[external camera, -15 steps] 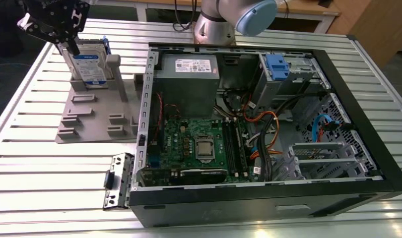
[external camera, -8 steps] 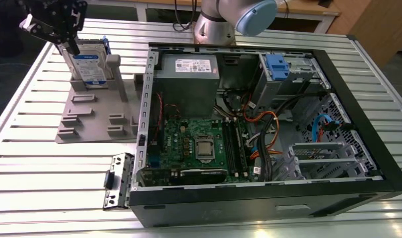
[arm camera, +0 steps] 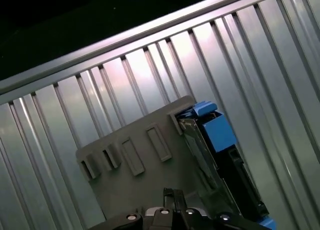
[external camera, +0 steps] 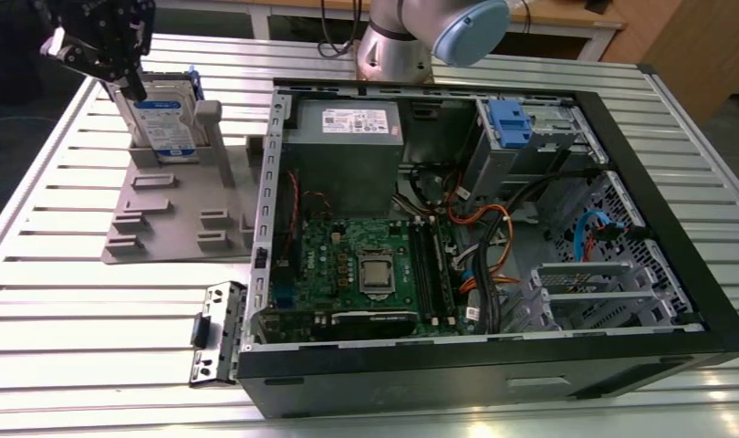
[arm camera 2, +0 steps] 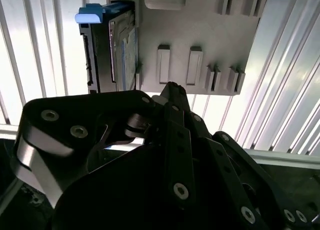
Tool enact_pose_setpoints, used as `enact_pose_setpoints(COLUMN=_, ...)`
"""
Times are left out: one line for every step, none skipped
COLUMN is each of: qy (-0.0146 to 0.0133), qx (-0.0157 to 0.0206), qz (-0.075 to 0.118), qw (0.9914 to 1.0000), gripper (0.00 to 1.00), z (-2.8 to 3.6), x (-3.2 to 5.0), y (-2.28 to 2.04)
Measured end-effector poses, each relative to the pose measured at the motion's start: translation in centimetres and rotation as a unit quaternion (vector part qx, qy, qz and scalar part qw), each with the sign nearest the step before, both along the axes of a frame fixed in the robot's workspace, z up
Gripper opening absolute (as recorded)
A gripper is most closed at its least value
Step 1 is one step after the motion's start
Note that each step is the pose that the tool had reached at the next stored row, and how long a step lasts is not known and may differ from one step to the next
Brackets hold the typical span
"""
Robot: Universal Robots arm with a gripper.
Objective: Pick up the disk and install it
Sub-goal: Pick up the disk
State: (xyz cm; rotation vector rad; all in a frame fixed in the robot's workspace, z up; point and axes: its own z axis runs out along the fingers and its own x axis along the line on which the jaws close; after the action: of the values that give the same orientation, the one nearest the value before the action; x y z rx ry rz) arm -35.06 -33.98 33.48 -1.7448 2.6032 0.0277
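Observation:
The disk (external camera: 162,119) stands upright on its edge in a slot at the back of a grey plastic holder (external camera: 175,214), left of the computer case in the exterior view. Its silver face has a white-and-blue label and a blue carrier frames it. My gripper (external camera: 132,89) hangs just above the disk's upper corner, on the exterior view's left, shut with nothing between its fingers. In the second wrist view the fingertips (arm camera 2: 172,87) meet in a point, apart from the disk (arm camera 2: 117,45). The first wrist view has the disk (arm camera: 220,155) beside the gripper (arm camera: 174,192).
An open computer case (external camera: 661,237) lies on the slatted metal table, with a grey power supply (external camera: 343,146), a motherboard (external camera: 369,265) and a metal cage with a blue latch (external camera: 512,119) inside. A loose metal bracket (external camera: 217,333) lies by the case's front corner. The arm's base (external camera: 431,36) stands behind.

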Motion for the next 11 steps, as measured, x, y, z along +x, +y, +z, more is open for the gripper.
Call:
enact_pose_setpoints(qy=0.0, qx=0.0, qz=0.006, qw=0.99998, gripper=0.1, z=0.0, x=0.0, y=0.0)
enact_pose_setpoints(qy=0.0, qx=0.0, qz=0.011, qw=0.99994, gripper=0.1, z=0.0, x=0.0, y=0.0)
enact_pose_setpoints(qy=0.0, qx=0.0, qz=0.016, qw=0.99987, gripper=0.1, z=0.0, x=0.0, y=0.0)
enact_pose_setpoints(qy=0.0, qx=0.0, qz=0.021, qw=0.99979, gripper=0.1, z=0.0, x=0.0, y=0.0)
enact_pose_setpoints(qy=0.0, qx=0.0, qz=0.026, qw=0.99967, gripper=0.1, z=0.0, x=0.0, y=0.0)
enact_pose_setpoints(qy=0.0, qx=0.0, qz=0.031, qw=0.99952, gripper=0.1, z=0.0, x=0.0, y=0.0)
enact_pose_setpoints(qy=0.0, qx=0.0, qz=0.036, qw=0.99936, gripper=0.1, z=0.0, x=0.0, y=0.0)
enact_pose_setpoints(qy=0.0, qx=0.0, qz=0.04, qw=0.9992, gripper=0.1, z=0.0, x=0.0, y=0.0)
enact_pose_setpoints(qy=0.0, qx=0.0, qz=0.044, qw=0.99902, gripper=0.1, z=0.0, x=0.0, y=0.0)
enact_pose_setpoints(qy=0.0, qx=0.0, qz=0.048, qw=0.99882, gripper=0.1, z=0.0, x=0.0, y=0.0)
enact_pose_setpoints(qy=0.0, qx=0.0, qz=0.052, qw=0.99863, gripper=0.1, z=0.0, x=0.0, y=0.0)
